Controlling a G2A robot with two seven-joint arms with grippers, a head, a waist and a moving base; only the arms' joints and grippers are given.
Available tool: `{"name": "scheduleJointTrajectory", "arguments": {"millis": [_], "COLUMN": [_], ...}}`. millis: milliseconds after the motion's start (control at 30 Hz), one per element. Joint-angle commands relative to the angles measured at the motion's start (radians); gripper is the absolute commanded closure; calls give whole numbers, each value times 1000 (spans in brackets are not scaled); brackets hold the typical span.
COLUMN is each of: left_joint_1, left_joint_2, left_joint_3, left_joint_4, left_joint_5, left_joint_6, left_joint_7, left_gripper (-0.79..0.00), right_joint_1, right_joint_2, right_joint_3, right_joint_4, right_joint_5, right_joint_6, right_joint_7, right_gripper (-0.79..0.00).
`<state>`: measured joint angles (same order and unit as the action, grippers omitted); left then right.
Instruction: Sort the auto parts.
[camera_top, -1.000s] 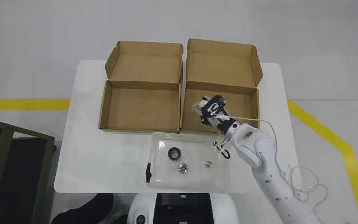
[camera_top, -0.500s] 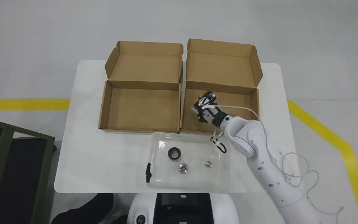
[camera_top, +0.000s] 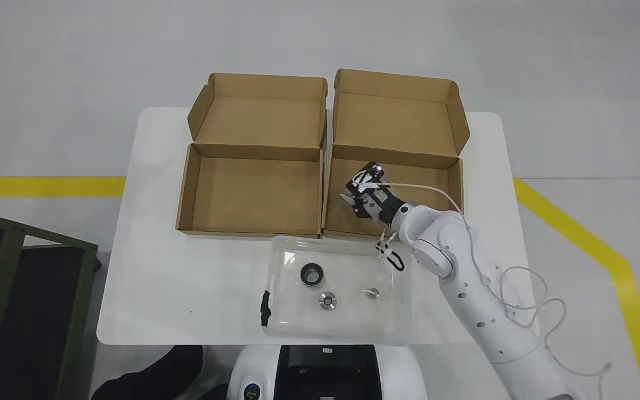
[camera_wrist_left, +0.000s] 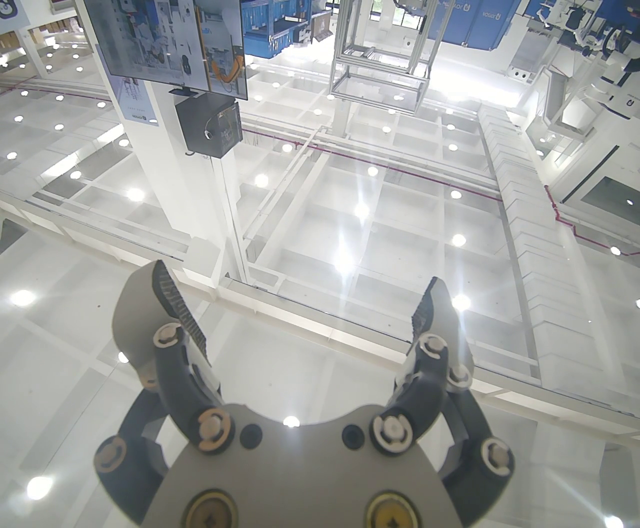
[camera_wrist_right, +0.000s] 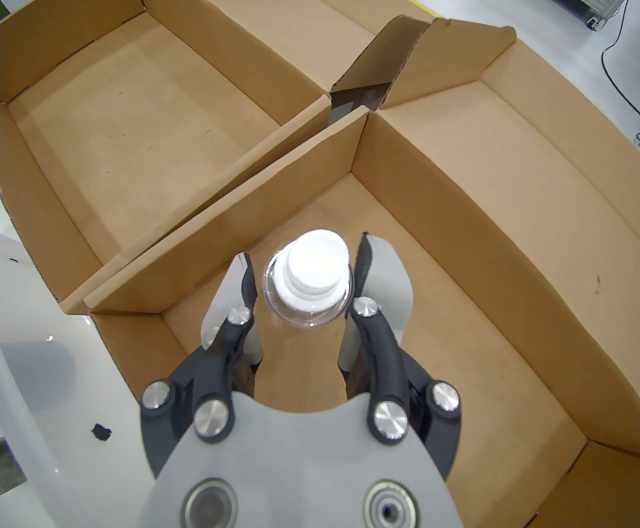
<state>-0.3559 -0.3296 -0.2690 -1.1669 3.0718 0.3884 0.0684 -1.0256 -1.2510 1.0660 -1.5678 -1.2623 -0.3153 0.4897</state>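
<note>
1. Presently, a clear bottle with a white cap is being released from the fingers of the right claw (camera_wrist_right: 305, 272). The claw is being held over the right cardboard box (camera_top: 440, 172), close to the wall that stands beside the left cardboard box (camera_top: 250, 195).
2. Placing is judged to be the step in hand. The part is standing on the box floor and is being let go.
3. For the next move, a backing away from the released part is judged to be called for. The fingers are being kept close to the near wall, so some care is likely needed there.
4. Both boxes are being shown with their lids folded back, side by side at the far half of the desk (camera_top: 160, 250). Only the bottle is being seen in them, so the sorting is judged to be at an early stage.
5. Three pieces are being kept in the clear tray (camera_top: 395, 305) at the desk's near edge: a black ring (camera_top: 313, 273), a round metal part (camera_top: 327, 299) and a smaller metal piece (camera_top: 372, 293).
6. A dark scrap (camera_top: 265, 308) is being seen at the tray's rim. Whether it lies inside or outside cannot be told.
7. The left claw (camera_wrist_left: 300, 310) is being held with its fingers spread wide and gripping nothing, pointed up at a ceiling (camera_wrist_left: 380, 200).
</note>
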Motion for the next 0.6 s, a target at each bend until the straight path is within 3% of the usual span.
{"name": "scheduleJointTrajectory", "arguments": {"millis": [0, 100, 300, 567], "left_joint_1": [0, 0, 0, 0], "left_joint_2": [0, 0, 0, 0], "left_joint_3": [0, 0, 0, 0], "left_joint_4": [0, 0, 0, 0], "left_joint_5": [0, 0, 0, 0], "left_joint_6": [0, 0, 0, 0], "left_joint_7": [0, 0, 0, 0], "left_gripper": [-785, -785, -785, -785], "right_joint_1": [-6, -23, -112, -264], "right_joint_2": [0, 4, 22, 50], "right_joint_3": [4, 22, 84, 160], "right_joint_4": [-17, -64, -217, -408], "right_joint_5": [1, -7, -21, -20], "right_joint_6": [4, 4, -30, -168], "right_joint_7": [-2, -5, 0, 13], "right_gripper": [-742, -785, -785, -785]}}
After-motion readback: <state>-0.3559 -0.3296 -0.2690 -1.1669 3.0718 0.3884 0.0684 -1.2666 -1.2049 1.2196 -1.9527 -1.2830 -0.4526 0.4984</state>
